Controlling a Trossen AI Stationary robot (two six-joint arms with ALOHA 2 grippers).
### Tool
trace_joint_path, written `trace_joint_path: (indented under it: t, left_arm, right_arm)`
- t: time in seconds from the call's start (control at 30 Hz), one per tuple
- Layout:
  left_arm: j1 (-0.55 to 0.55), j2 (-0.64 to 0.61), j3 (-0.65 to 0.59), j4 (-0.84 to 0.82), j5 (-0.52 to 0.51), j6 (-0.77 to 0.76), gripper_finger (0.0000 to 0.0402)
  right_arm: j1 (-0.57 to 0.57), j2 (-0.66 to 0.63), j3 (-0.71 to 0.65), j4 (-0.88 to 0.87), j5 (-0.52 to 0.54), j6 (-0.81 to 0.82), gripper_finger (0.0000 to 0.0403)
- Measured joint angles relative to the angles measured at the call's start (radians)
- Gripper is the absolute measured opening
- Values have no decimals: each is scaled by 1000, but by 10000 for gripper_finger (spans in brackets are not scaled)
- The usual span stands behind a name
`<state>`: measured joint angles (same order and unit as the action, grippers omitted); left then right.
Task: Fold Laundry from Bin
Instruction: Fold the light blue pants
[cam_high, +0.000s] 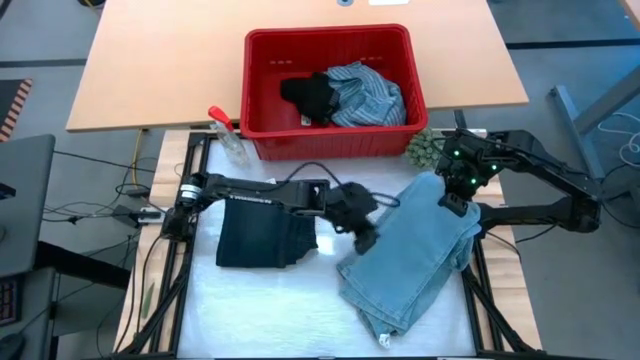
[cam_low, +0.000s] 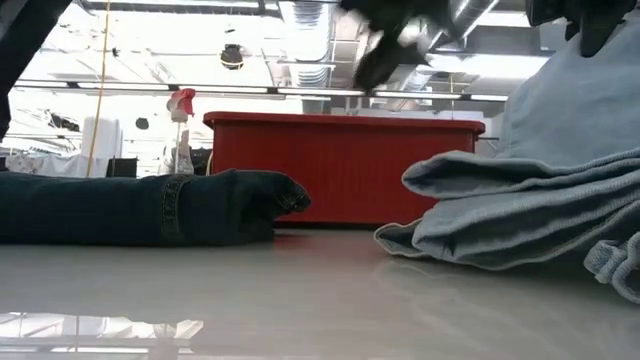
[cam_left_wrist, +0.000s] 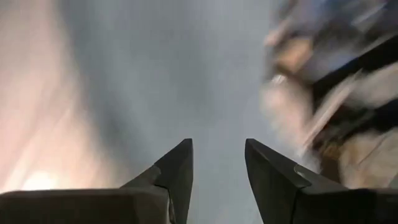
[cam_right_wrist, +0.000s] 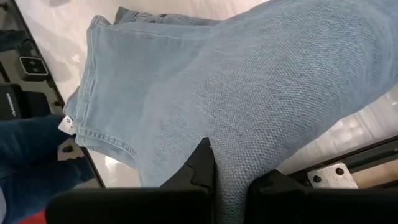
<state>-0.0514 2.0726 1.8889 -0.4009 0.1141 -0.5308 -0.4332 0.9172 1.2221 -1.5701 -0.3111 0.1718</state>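
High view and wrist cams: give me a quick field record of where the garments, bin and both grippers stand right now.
light blue jeans: partly folded on the white mat, one end lifted
right gripper: shut on the jeans' raised end
left gripper: open, holding nothing, above the mat between both garments
dark navy piece: folded flat on mat
red bin: behind the mat, holds striped shirt and black piece

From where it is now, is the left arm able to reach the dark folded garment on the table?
Probably yes. The left gripper, jaws apart and holding nothing, hangs just beside the dark navy garment, and nothing lies between them. The right gripper is busy, clamped on the light blue jeans, away from that path.
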Motion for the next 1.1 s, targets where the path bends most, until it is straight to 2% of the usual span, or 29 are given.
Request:
trace_joint_path:
  t: [0.13, 0.2, 0.3, 0.37, 0.57, 0.7, 0.83, 0.9, 0.97, 1.1]
  left_arm:
    - [-37, 68, 5, 297, 50, 77, 121]
    - [-52, 134, -3, 360, 76, 136, 115]
    - [-57, 217, -5, 488, 35, 222, 104]
    - [-53, 267, 19, 539, 31, 223, 98]
    - [-42, 429, 49, 494, 203, 75, 83]
    - [-46, 452, 63, 428, 267, 20, 74]
    - [-49, 460, 62, 346, 295, 42, 63]
    - [-49, 451, 61, 324, 299, 54, 58]
    - [-45, 438, 59, 288, 304, 55, 53]
    - [-29, 398, 58, 187, 307, 87, 46]
  right_arm:
    - [0, 1, 0, -1, -4, -13, 58]
    - [1, 1, 0, -1, -5, -13, 66]
    - [2, 0, 0, 1, -5, -15, 86]
    - [0, 5, 0, 7, -5, -15, 105]
    - [-1, 59, 54, 2, -8, 30, 189]
    - [-1, 71, 181, -3, 37, 104, 226]
    - [3, 70, 332, 2, 121, 176, 230]
    - [28, 39, 369, 5, 60, 253, 226]
    - [92, -18, 356, 4, -39, 366, 220]
    - [299, -179, 190, 0, -50, 693, 198]
